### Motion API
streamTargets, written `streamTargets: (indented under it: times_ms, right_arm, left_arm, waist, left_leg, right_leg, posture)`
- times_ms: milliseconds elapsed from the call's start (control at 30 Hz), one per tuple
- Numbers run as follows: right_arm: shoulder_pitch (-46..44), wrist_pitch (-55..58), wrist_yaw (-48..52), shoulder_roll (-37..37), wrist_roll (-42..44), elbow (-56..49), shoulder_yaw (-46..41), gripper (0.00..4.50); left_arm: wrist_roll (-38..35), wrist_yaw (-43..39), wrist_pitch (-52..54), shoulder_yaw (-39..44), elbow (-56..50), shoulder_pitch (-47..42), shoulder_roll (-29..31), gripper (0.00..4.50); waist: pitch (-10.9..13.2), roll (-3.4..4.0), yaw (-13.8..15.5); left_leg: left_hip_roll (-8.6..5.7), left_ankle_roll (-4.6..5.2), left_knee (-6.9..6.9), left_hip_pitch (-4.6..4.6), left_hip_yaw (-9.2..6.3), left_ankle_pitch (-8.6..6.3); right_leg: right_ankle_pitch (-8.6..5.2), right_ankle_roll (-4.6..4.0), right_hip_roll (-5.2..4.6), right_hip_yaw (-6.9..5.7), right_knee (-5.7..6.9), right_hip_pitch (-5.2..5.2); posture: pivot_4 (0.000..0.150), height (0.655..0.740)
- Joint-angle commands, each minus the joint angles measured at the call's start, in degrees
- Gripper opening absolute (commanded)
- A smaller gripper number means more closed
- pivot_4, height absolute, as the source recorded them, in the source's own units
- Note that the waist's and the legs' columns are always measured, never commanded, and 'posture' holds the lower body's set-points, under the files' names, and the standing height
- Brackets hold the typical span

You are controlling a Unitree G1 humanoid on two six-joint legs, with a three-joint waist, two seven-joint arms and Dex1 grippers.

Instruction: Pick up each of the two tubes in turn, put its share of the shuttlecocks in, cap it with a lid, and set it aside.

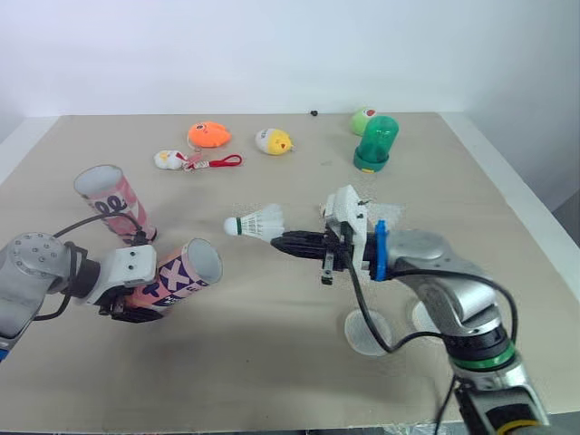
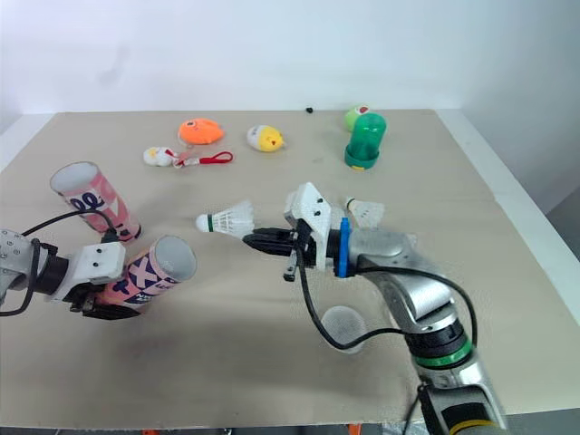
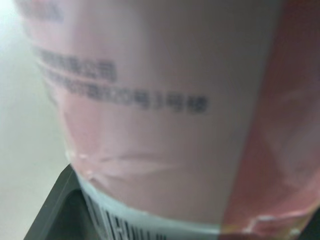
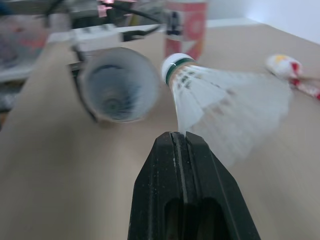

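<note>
My left gripper (image 1: 136, 304) is shut on a pink tube (image 1: 181, 276), holding it tilted low over the table with its open mouth (image 4: 117, 85) facing right. My right gripper (image 1: 279, 241) is shut on the feather skirt of a white shuttlecock (image 1: 258, 222). The shuttlecock's cork points left, a short way from the tube mouth. A second pink tube (image 1: 113, 204) stands upright at the left. Another shuttlecock (image 2: 365, 211) lies behind my right hand. Two translucent round lids (image 1: 367, 331) (image 1: 426, 317) lie flat under my right forearm.
At the back of the table (image 1: 272, 381) are an orange plush (image 1: 208, 135), a yellow chick toy (image 1: 274, 141), a white toy with a red strap (image 1: 172, 159), a green domed container (image 1: 376, 142) and a green ball toy (image 1: 364, 118). The table's right edge runs near my right arm.
</note>
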Motion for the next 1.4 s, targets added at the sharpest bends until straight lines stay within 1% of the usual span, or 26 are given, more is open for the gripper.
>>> streamTargets:
  times_ms: [33,200,300,367,433,467,533,567,600,700,733,833,933,1000,1133,1167,1267,1400]
  right_arm:
    - [-3.8,-2.1,2.4,0.9,-1.9,-1.9,5.1,0.08]
    - [-10.3,-6.8,4.8,4.4,-8.0,4.7,12.6,0.08]
    - [-12.8,-8.2,6.3,6.1,-8.9,6.6,14.1,0.08]
    - [-12.8,-7.9,5.9,8.1,-7.2,6.4,12.6,0.08]
    - [-12.0,-6.4,5.6,9.0,-4.8,5.2,10.8,0.65]
    - [-10.5,-5.1,4.4,9.5,-2.4,3.4,8.3,0.99]
    - [-7.2,-2.9,1.6,9.9,1.2,-0.3,3.9,1.85]
    - [-5.0,-1.9,0.1,9.4,2.3,-2.4,1.9,2.38]
    - [-2.5,-1.9,-1.5,8.6,2.3,-4.4,0.2,2.91]
    - [5.4,-3.3,-6.5,6.0,0.6,-9.6,-5.2,4.32]
    - [8.2,-3.7,-8.2,5.3,0.1,-11.2,-7.2,4.46]
    - [18.3,-6.9,-13.6,4.0,-2.4,-15.7,-13.5,4.46]
    - [27.7,-9.9,-16.5,2.3,-5.3,-19.3,-17.6,4.46]
    - [33.3,-10.6,-18.6,2.8,-4.9,-21.5,-20.5,4.46]
    - [42.9,-11.9,-19.6,2.2,-4.8,-24.3,-23.1,4.46]
    - [45.2,-12.0,-19.7,2.4,-4.4,-24.8,-23.4,4.46]
    - [49.9,-12.8,-20.7,3.3,-4.5,-24.6,-23.0,4.46]
    - [51.8,-12.1,-22.2,3.3,-5.7,-23.5,-21.1,4.46]
  left_arm:
    - [0.4,0.2,-0.5,-1.2,0.2,-0.6,-0.9,3.07]
    - [0.6,-0.4,-0.8,-1.9,0.9,-1.6,-1.5,3.07]
    - [0.7,-0.6,-0.8,-2.3,1.0,-2.1,-1.7,3.07]
    - [0.8,-0.6,-0.9,-2.4,1.3,-2.4,-1.8,3.07]
    - [0.8,-0.6,-0.9,-2.4,1.2,-2.4,-1.8,3.07]
    - [0.6,-0.6,-0.8,-2.4,0.9,-2.1,-1.8,3.07]
    - [0.3,-0.5,-0.5,-2.2,0.3,-1.5,-1.7,3.07]
    - [0.1,-0.5,-0.5,-2.1,0.1,-1.1,-1.6,3.07]
    - [0.0,-0.5,-0.5,-2.0,0.0,-0.9,-1.5,3.07]
    - [-0.1,-0.5,-0.6,-1.8,-0.1,-0.5,-1.2,3.07]
    - [-0.1,-0.6,-0.6,-1.7,-0.2,-0.4,-1.1,3.07]
    - [-0.3,-0.8,-0.5,-1.2,-0.5,-0.1,-0.9,3.07]
    - [-0.3,-1.1,-0.6,-1.0,-0.5,-0.1,-0.8,3.07]
    - [-0.4,-1.3,-0.5,-1.0,-0.4,-0.4,-0.9,3.07]
    - [-0.4,-1.5,-0.6,-1.3,-0.1,-0.8,-1.1,3.07]
    - [-0.4,-1.6,-0.7,-1.5,-0.1,-0.9,-1.2,3.07]
    - [-0.3,-1.6,-0.9,-2.2,0.2,-1.5,-1.8,3.07]
    - [-0.2,-1.7,-0.9,-2.6,0.4,-2.0,-2.1,3.07]
  waist:
    - [0.0,0.01,0.0]
    - [0.0,0.01,0.0]
    - [0.0,-0.01,0.1]
    - [0.0,-0.01,0.1]
    - [0.0,-0.01,0.1]
    - [0.0,-0.01,0.1]
    - [0.0,-0.04,0.2]
    - [0.0,-0.05,0.2]
    - [0.0,-0.06,0.2]
    - [0.0,-0.06,0.1]
    - [0.0,-0.06,0.1]
    - [0.0,-0.05,0.1]
    - [0.0,-0.05,0.0]
    - [0.0,-0.05,0.0]
    - [0.0,-0.07,0.0]
    - [0.0,-0.08,0.0]
    - [0.0,-0.10,0.0]
    - [0.0,-0.10,0.0]
  left_leg:
    - [0.02,0.00,0.00,0.00,0.00,0.00]
    - [0.01,0.00,0.01,-0.04,0.01,0.00]
    - [0.00,0.00,0.04,-0.06,0.02,0.00]
    - [-0.02,0.00,0.04,-0.08,0.02,0.00]
    - [-0.02,0.00,0.02,-0.08,0.02,0.00]
    - [-0.01,0.00,0.01,-0.08,0.01,0.00]
    - [-0.01,0.00,0.01,-0.10,-0.11,0.00]
    - [-0.01,0.00,0.02,-0.10,-0.13,0.00]
    - [-0.02,0.00,0.01,-0.11,-0.14,0.00]
    - [-0.10,-0.01,0.01,-0.10,-0.11,-0.01]
    - [-0.10,-0.01,0.01,-0.10,-0.10,-0.01]
    - [-0.10,-0.02,-0.05,-0.08,-0.10,-0.01]
    - [-0.09,-0.02,-0.11,-0.05,-0.11,-0.02]
    - [-0.09,-0.02,-0.13,-0.04,-0.10,-0.02]
    - [-0.09,-0.02,-0.11,-0.03,-0.09,-0.02]
    - [-0.08,-0.02,-0.10,-0.01,-0.09,-0.02]
    - [-0.08,-0.02,-0.08,0.01,-0.08,-0.02]
    - [-0.09,-0.02,-0.06,0.04,0.02,-0.02]
  right_leg:
    - [0.00,0.00,0.02,0.00,0.00,0.00]
    - [0.06,0.12,0.00,-0.01,0.00,-0.03]
    - [0.05,0.08,-0.01,0.00,0.00,-0.04]
    - [0.04,0.12,-0.05,-0.01,0.00,-0.04]
    - [0.06,0.19,-0.05,-0.01,0.00,-0.04]
    - [0.06,0.18,-0.05,-0.02,0.01,-0.04]
    - [0.04,0.16,-0.05,-0.12,0.02,-0.01]
    - [0.03,0.16,-0.06,-0.15,0.02,0.01]
    - [0.01,0.18,-0.10,-0.16,0.02,0.02]
    - [-0.03,0.23,-0.21,-0.14,0.01,0.04]
    - [-0.03,0.23,-0.21,-0.13,0.01,0.03]
    - [-0.07,0.20,-0.18,-0.13,0.01,0.01]
    - [-0.11,0.16,-0.14,-0.13,0.01,0.00]
    - [-0.12,0.16,-0.14,-0.12,0.01,0.00]
    - [-0.11,0.19,-0.15,-0.09,0.01,0.01]
    - [-0.18,0.05,-0.14,-0.09,0.01,0.03]
    - [-0.21,-0.03,-0.15,-0.08,0.01,0.04]
    - [-0.19,0.00,-0.17,0.00,0.01,0.05]
  posture:
    - [0.150,0.7400]
    - [0.150,0.7400]
    - [0.150,0.7400]
    - [0.150,0.7400]
    - [0.150,0.7400]
    - [0.150,0.7400]
    - [0.150,0.7400]
    - [0.150,0.7400]
    - [0.150,0.7400]
    - [0.150,0.7400]
    - [0.150,0.7400]
    - [0.150,0.7400]
    - [0.150,0.7400]
    - [0.150,0.7400]
    - [0.150,0.7400]
    - [0.150,0.7400]
    - [0.150,0.7400]
    - [0.150,0.7400]
